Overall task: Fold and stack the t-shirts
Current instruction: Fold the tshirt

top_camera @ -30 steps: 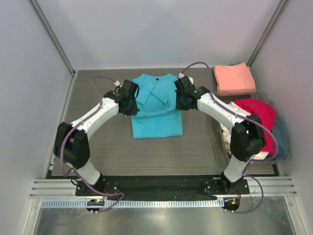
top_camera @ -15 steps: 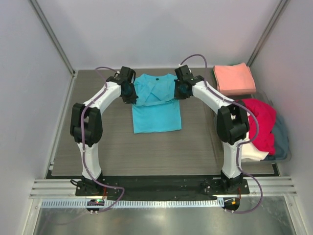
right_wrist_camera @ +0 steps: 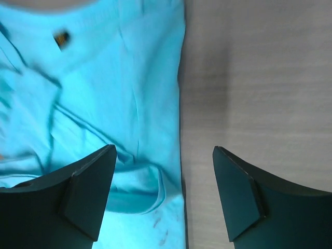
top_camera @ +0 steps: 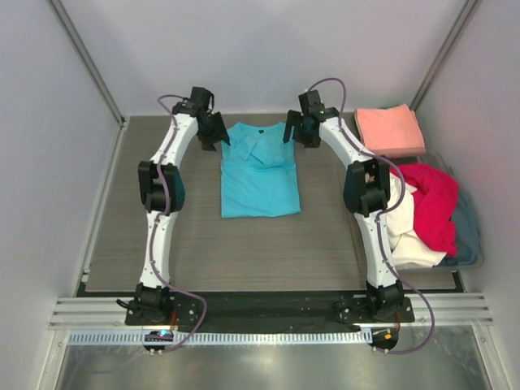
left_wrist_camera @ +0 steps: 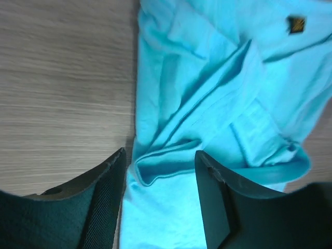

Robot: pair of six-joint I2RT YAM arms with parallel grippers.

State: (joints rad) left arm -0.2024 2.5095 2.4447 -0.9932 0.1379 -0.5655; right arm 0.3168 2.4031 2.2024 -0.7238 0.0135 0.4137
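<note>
Top external view, near to far.

Near edge of the tabletop (top_camera: 244, 252): bare wood grain.

Right edge: loose pile of shirts (top_camera: 422, 219), red over cream and grey-blue, none folded.

Middle, toward the far edge: turquoise shirt (top_camera: 260, 175) lying flat as a narrow rectangle. Its sleeves are turned in over the chest and its collar points to the far edge.

Left fingers (top_camera: 214, 134) and right fingers (top_camera: 292, 134) hang at the shirt's two far corners, one on each side of the collar. Wrist views: both pairs stand apart with nothing between them. The cloth lies below, not pinched.

Far right corner: pink shirt (top_camera: 388, 130), folded and flat.

Risks, as judged:
1. The tucked sleeves sit loose and lumpy, with a raised fold right under the left fingers. A pinch there could take only the top layer and pull the sleeve open.
2. The right fingers straddle the shirt's side edge, half over bare tabletop. Closing there may miss the cloth or catch a single layer, so the two sides would lift unevenly and the next fold would go skew.
3. The way to the pink shirt passes near the pile, where a trailing hem could snag.
</note>
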